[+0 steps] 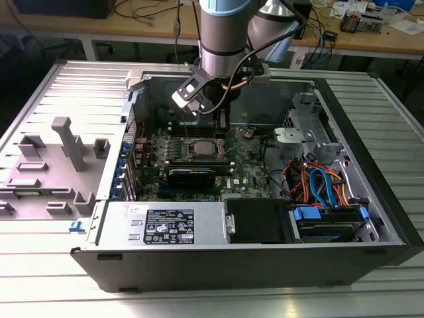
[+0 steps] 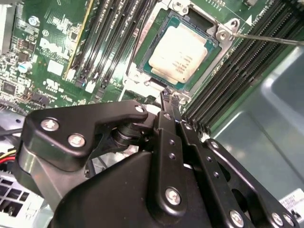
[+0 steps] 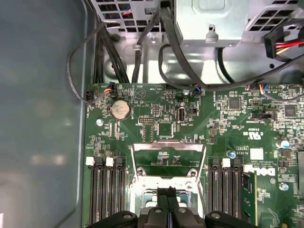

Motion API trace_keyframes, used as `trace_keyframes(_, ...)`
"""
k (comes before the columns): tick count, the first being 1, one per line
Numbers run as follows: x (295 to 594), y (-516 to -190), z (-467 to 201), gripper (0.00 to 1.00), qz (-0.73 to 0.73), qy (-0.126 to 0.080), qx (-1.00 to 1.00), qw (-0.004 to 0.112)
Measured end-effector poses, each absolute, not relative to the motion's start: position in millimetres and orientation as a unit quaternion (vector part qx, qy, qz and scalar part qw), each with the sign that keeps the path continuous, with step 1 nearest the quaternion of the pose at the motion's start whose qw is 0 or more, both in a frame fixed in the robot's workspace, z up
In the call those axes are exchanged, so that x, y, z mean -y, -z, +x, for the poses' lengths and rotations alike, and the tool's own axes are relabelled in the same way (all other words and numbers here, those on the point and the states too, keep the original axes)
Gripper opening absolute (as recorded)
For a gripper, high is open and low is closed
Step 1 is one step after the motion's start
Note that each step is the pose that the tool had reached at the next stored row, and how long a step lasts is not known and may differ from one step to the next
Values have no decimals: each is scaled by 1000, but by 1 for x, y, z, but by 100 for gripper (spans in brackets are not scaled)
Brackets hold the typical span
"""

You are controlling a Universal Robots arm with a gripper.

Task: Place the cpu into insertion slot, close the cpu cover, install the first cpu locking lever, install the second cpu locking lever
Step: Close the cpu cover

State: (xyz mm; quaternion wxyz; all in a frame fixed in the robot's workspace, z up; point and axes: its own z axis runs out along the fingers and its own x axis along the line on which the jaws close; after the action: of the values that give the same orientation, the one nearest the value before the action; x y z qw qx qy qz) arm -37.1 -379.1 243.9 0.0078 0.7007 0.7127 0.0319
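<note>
Jaws pinched together, empty, seemingly forming one slim tip beside the raised cpu cover (image 3: 167,145); the cpu (image 2: 183,51) sits in the insertion slot (image 2: 222,35), seven o'clock from the gripper (image 1: 222,127) in the exterior view.

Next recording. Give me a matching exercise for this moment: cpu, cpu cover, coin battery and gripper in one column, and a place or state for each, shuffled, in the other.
Things:
1. cpu
2. cpu cover
3. coin battery
4. gripper

Places and states:
A. round and silver, on the green motherboard
B. swung open, not over the chip
C. lying in the insertion slot, metal top bare
D. fingers shut, beside the insertion slot's rim

Pairs: 1-C, 2-B, 3-A, 4-D
</note>
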Motion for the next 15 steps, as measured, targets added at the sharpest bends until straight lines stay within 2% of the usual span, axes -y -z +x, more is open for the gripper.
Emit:
trace_keyframes(7,379,-249,-26,11,701,-20,-713,-4)
trace_keyframes(15,379,-260,-15,11,701,-18,-713,-6)
